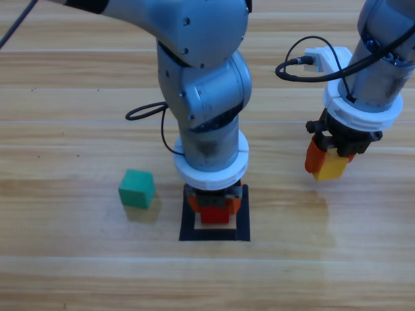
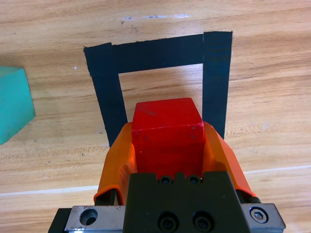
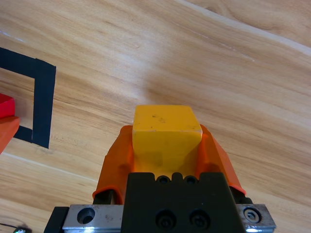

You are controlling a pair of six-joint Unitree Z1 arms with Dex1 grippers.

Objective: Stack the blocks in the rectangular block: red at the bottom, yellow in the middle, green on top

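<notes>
My left gripper [image 1: 214, 208] is shut on the red cube [image 1: 214, 212] [image 2: 167, 138] and holds it over the near part of the black tape rectangle [image 1: 214, 234] [image 2: 160, 52]; whether the cube touches the wood I cannot tell. To the right of the rectangle, my right gripper [image 1: 329, 163] is shut on the yellow cube [image 1: 332, 167] [image 3: 166, 132], held above bare table. The teal-green cube [image 1: 137, 188] [image 2: 13, 103] lies on the table just left of the rectangle, free of both grippers.
The left arm's thick grey body [image 1: 207, 84] stands over the middle of the table and hides the rectangle's far edge in the high view. A corner of the tape [image 3: 38, 99] and the left gripper's orange jaw show at the right wrist view's left edge.
</notes>
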